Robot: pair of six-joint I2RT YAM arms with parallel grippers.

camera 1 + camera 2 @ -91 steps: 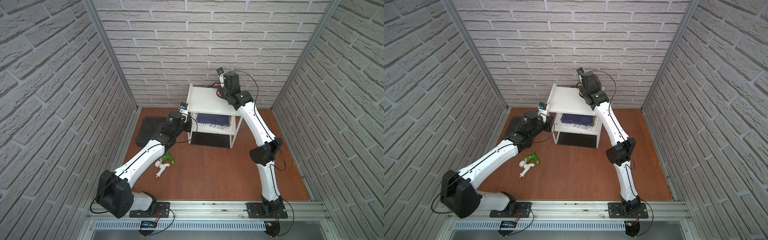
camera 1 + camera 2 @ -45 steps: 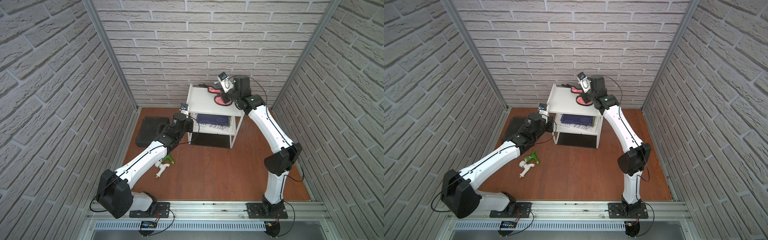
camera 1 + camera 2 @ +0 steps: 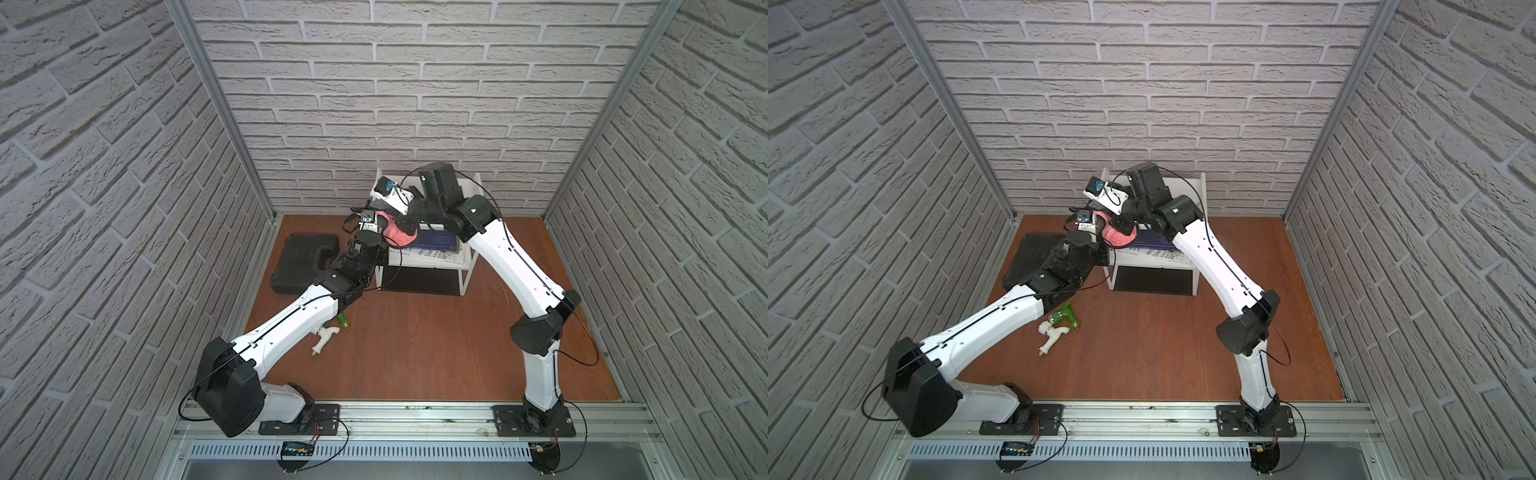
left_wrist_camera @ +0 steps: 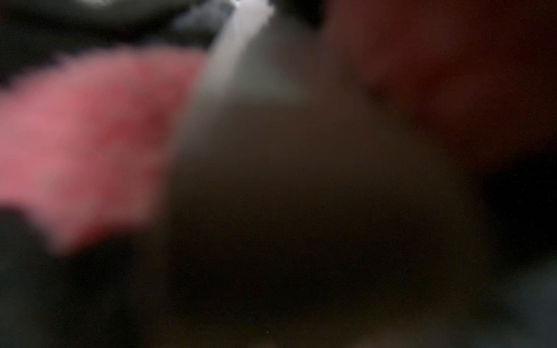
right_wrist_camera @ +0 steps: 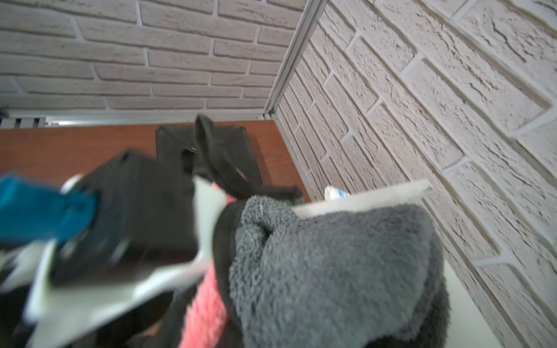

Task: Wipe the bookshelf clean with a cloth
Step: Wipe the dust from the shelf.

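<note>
Holding the cloth (image 3: 400,237) at the bookshelf (image 3: 466,270) edge.
Clamped in clenched right fingers (image 3: 402,225); left fingers (image 3: 377,229) closed just beside it, near the black case (image 3: 303,257).

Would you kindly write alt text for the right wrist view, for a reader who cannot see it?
A fluffy dark grey cloth with a pink-red patch fills the foreground, bunched against a white bookshelf board. Beside it is a blurred black, white and blue robot part; behind, a black case lies on the brown floor by brick walls.
</note>
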